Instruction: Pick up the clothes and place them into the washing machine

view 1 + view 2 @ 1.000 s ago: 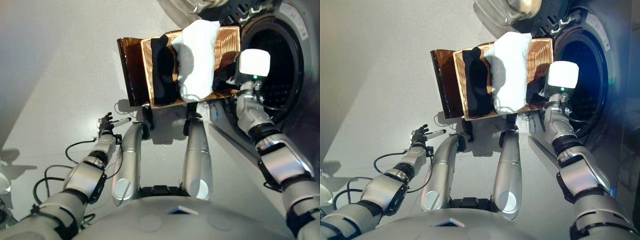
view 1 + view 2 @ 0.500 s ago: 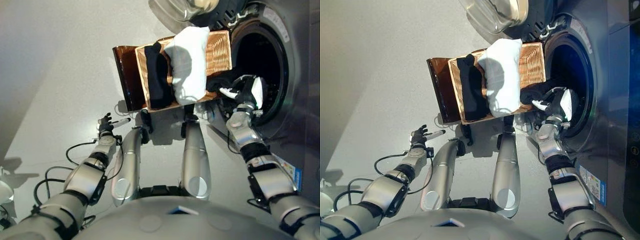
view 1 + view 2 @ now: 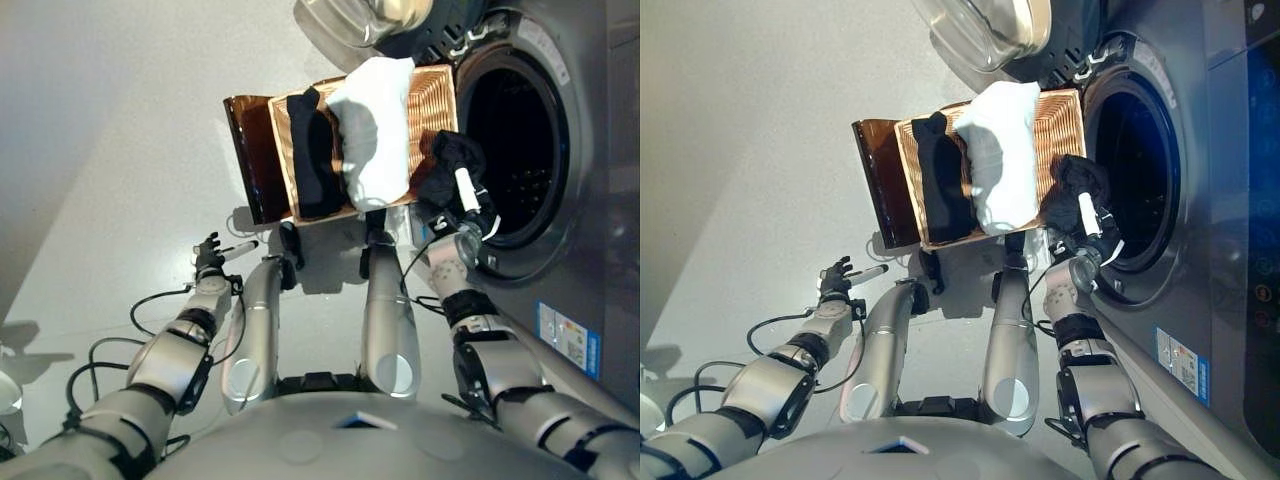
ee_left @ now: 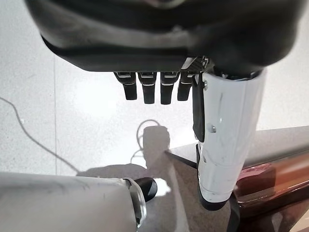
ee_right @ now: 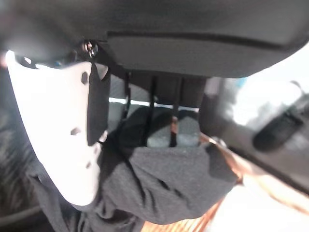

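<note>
A woven copper basket [image 3: 440, 90] stands in front of the washing machine's open drum [image 3: 515, 130]. In it lie a white garment [image 3: 375, 130] and a black garment [image 3: 312, 160]. At the basket's right edge, by the drum's mouth, my right hand [image 3: 462, 190] is shut on a second, bunched black garment [image 3: 445, 160]. In the right wrist view that dark cloth [image 5: 169, 183] fills the space under the fingers beside the white-covered thumb [image 5: 58, 130]. My left hand [image 3: 210, 252] hangs open and idle over the floor at the lower left, holding nothing.
The machine's round door [image 3: 350, 20] is swung open above the basket. A glossy dark brown panel [image 3: 250, 150] adjoins the basket's left side. Pale grey floor [image 3: 120, 120] spreads to the left.
My right hand has turned over at the basket's right edge, still closed on a black garment. The view has shifted a little. The left hand has stayed put.
</note>
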`<state>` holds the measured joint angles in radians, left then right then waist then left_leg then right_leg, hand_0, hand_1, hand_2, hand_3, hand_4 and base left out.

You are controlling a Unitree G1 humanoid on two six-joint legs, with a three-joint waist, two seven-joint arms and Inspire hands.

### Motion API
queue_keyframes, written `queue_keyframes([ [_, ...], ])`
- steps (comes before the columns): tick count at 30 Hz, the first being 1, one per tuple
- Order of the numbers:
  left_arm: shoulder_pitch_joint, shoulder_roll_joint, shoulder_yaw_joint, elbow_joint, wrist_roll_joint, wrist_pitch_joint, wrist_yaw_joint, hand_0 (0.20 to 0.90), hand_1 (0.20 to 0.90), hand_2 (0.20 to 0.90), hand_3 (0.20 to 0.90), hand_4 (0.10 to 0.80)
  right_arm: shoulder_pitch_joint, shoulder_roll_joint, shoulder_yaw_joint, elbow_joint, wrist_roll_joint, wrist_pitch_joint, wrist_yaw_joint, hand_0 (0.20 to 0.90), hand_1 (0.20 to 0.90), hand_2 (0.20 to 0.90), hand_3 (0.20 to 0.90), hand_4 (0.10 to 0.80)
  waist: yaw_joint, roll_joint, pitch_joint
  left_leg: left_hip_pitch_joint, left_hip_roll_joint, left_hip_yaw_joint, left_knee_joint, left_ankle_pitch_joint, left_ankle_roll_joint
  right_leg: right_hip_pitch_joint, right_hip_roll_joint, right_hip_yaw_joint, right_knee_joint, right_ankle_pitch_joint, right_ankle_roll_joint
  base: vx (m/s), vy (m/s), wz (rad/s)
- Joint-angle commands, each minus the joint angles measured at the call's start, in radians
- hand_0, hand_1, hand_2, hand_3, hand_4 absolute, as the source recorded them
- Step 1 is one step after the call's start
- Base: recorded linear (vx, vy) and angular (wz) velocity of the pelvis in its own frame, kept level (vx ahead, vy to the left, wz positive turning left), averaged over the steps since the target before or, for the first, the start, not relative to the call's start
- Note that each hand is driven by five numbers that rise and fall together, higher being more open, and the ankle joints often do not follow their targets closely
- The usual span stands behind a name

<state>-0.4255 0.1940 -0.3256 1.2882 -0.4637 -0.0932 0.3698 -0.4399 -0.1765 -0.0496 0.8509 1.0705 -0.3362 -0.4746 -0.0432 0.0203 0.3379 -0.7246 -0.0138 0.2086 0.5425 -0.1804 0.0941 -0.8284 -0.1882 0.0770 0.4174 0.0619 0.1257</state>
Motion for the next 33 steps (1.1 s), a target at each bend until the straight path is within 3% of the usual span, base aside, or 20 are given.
queue_keyframes([
  [1, 0.049, 0.041, 0.042, 0.05, -0.035, 0.001, 0.01, 0.9, 0.9, 0.9, 0.9, 0.8, -0.024, -0.03, -0.043, -0.029, 0.134, -0.118, 0.048, 0.2, 0.2, 0.2, 0.2, 0.3, 0.01, 0.03, -0.037, -0.039, -0.001, -0.076, -0.115, 0.102, -0.098, 0.027, 0.018, -0.01, 0.033, -0.084, -0.053, 0.0, 0.0, 0.0],
  [7, 0.042, 0.041, 0.049, 0.068, -0.058, 0.016, -0.002, 0.9, 0.9, 0.9, 0.9, 0.8, -0.065, -0.026, -0.131, 0.011, 0.281, -0.163, 0.061, 0.2, 0.2, 0.2, 0.2, 0.3, 0.011, 0.035, -0.05, -0.038, 0.0, -0.076, -0.111, 0.094, -0.097, 0.023, 0.02, -0.003, 0.044, -0.094, -0.054, -0.016, 0.0, 0.0],
  [8, 0.038, 0.042, 0.051, 0.07, -0.061, 0.017, -0.003, 0.9, 0.9, 0.9, 0.9, 0.8, -0.072, -0.026, -0.137, 0.006, 0.297, -0.169, 0.062, 0.2, 0.2, 0.2, 0.2, 0.3, 0.01, 0.035, -0.045, -0.05, 0.0, -0.067, -0.114, 0.122, -0.09, 0.013, 0.018, -0.007, 0.037, -0.067, -0.058, 0.0, 0.0, 0.0],
  [10, 0.031, 0.042, 0.05, 0.077, -0.066, 0.022, -0.006, 0.9, 0.9, 0.9, 0.9, 0.8, -0.088, -0.033, -0.168, 0.003, 0.327, -0.188, 0.055, 0.2, 0.2, 0.2, 0.2, 0.3, 0.01, 0.038, -0.055, -0.041, -0.001, -0.075, -0.112, 0.095, -0.095, 0.019, 0.022, 0.0, 0.043, -0.093, -0.054, 0.055, -0.001, -0.07],
  [14, 0.022, 0.045, 0.046, 0.083, -0.072, 0.029, -0.01, 0.9, 0.9, 0.9, 0.9, 0.8, -0.115, -0.052, -0.186, -0.014, 0.335, -0.211, 0.034, 0.2, 0.2, 0.2, 0.2, 0.3, 0.01, 0.044, -0.059, -0.045, 0.001, -0.071, -0.101, 0.087, -0.096, 0.012, 0.023, 0.006, 0.053, -0.102, -0.055, 0.007, 0.0, -0.04],
  [16, 0.018, 0.045, 0.046, 0.085, -0.071, 0.03, -0.01, 0.9, 0.9, 0.9, 0.9, 0.8, -0.124, -0.062, -0.19, -0.013, 0.333, -0.212, 0.028, 0.2, 0.2, 0.2, 0.2, 0.3, 0.009, 0.044, -0.055, -0.058, 0.002, -0.062, -0.102, 0.113, -0.089, 0.0, 0.022, 0.003, 0.05, -0.076, -0.06, -0.049, -0.002, -0.02],
  [17, 0.018, 0.047, 0.046, 0.086, -0.071, 0.031, -0.012, 0.9, 0.9, 0.9, 0.9, 0.8, -0.135, -0.073, -0.198, -0.009, 0.334, -0.214, 0.025, 0.2, 0.2, 0.2, 0.2, 0.3, 0.01, 0.046, -0.064, -0.049, 0.001, -0.072, -0.096, 0.085, -0.095, 0.006, 0.024, 0.008, 0.06, -0.103, -0.056, -0.094, -0.001, -0.04],
  [18, 0.016, 0.046, 0.046, 0.086, -0.071, 0.031, -0.012, 0.9, 0.9, 0.9, 0.9, 0.8, -0.138, -0.076, -0.199, -0.006, 0.335, -0.213, 0.027, 0.2, 0.2, 0.2, 0.2, 0.3, 0.009, 0.046, -0.058, -0.061, 0.002, -0.063, -0.096, 0.111, -0.089, -0.006, 0.022, 0.003, 0.057, -0.078, -0.061, 0.108, -0.004, -0.07],
  [20, 0.01, 0.059, 0.051, 0.088, -0.069, 0.033, -0.016, 0.9, 0.9, 0.9, 0.9, 0.8, -0.18, -0.121, -0.189, -0.029, 0.306, -0.21, 0.012, 0.2, 0.2, 0.2, 0.2, 0.3, 0.014, 0.051, -0.071, -0.065, 0.005, -0.072, -0.073, 0.075, -0.094, -0.02, 0.026, 0.013, 0.09, -0.115, -0.061, 0.037, -0.021, -0.05],
  [33, 0.008, 0.065, 0.05, 0.099, -0.047, 0.053, -0.026, 0.9, 0.9, 0.9, 0.9, 0.8, -0.244, -0.223, -0.215, -0.064, 0.263, -0.236, -0.048, 0.2, 0.2, 0.2, 0.2, 0.3, 0.014, 0.051, -0.078, -0.168, 0.031, -0.084, 0.089, 0.024, -0.095, -0.12, 0.037, 0.007, 0.258, -0.187, -0.091, -0.022, -0.034, 0.02],
])
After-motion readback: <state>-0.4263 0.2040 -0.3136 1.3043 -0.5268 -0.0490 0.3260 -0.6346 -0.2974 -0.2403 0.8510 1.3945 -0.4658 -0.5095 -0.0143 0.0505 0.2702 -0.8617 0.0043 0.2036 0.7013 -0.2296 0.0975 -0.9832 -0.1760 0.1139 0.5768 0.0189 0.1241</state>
